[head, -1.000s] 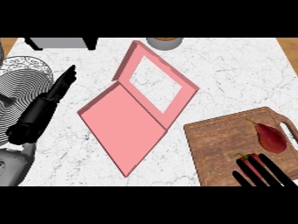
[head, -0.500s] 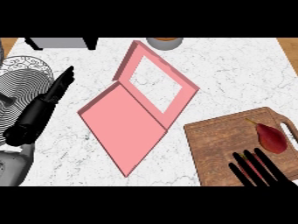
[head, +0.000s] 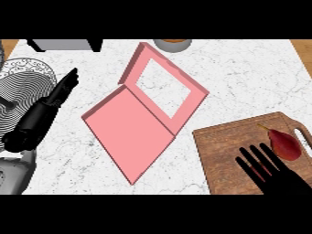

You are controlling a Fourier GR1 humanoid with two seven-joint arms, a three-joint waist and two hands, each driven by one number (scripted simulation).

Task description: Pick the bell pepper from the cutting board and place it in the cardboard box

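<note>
- The pear (head: 287,145) lies on the board (head: 226,146), at its right side, just beside the handle hole.
- The right hand (head: 280,179) comes in from the lower edge over the board. Its fingers (head: 253,160) are straight and spread and grasp nothing. They end just left of the pear, over the pepper; I cannot tell if they touch it.
- The pink box (head: 132,132) lies open in the middle of the counter (head: 253,77), left of the board and apart from it.
- The left hand (head: 40,116) is at the left, released, with straight fingers pointing up, well apart from the pepper.
</note>
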